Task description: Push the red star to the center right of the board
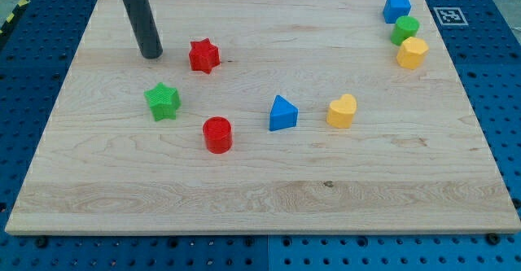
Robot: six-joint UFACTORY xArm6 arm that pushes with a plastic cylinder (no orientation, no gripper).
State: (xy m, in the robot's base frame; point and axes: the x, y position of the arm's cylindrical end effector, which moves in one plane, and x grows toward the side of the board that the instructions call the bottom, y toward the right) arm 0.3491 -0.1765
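Observation:
The red star (204,56) lies on the wooden board (269,198) in the upper left part of the view. My tip (151,55) rests on the board just to the left of the red star, with a small gap between them. The dark rod rises from the tip toward the view's top.
A green star (163,101) lies below my tip. A red cylinder (217,134), a blue triangular block (282,113) and a yellow heart (343,111) sit mid-board. A blue block (396,8), a green block (404,29) and a yellow block (412,52) cluster at top right.

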